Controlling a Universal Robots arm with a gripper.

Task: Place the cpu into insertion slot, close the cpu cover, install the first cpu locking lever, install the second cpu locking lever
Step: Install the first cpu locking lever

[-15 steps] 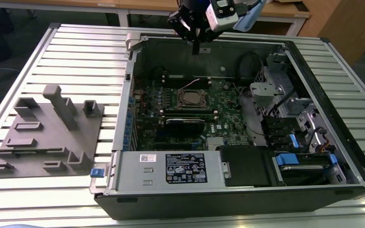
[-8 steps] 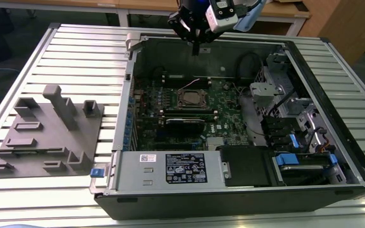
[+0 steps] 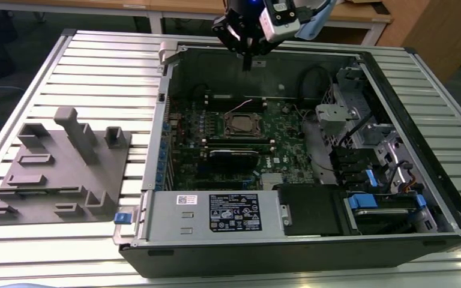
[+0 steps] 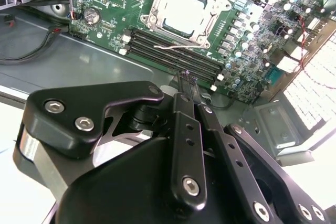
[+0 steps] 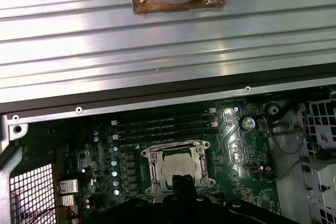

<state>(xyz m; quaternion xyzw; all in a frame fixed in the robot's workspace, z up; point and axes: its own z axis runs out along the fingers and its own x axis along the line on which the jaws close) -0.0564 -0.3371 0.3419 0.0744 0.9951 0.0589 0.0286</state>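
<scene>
Got the black two-finger metal pincer (image 3: 251,60) (image 4: 187,78) up above the far wall of the open black tower computer case (image 3: 295,249), well clear of the green circuit board (image 3: 287,141). Looks clenched in the second wrist view: fingers (image 4: 184,124) pressed tip to tip, nothing seen between them. Not touching anything.

Found the cpu, small flat square chip with dull silver-grey face (image 4: 184,17), already seated in the insertion slot, the small square silvery-rimmed socket (image 5: 154,183) mid-board. Lying flat over it: the cpu cover, thin silvery metal frame plate (image 4: 215,8), chip face showing through its window. Seeing a thin silvery wire rod (image 4: 173,48) loose across the long black memory slots (image 4: 205,66) just beside the socket; can't tell what it's hooked to.

Case flat on the ribbed aluminium tabletop (image 3: 102,66), with a grey moulded fixture block (image 3: 54,174) on the exterior view's left, well apart from the pincer
</scene>
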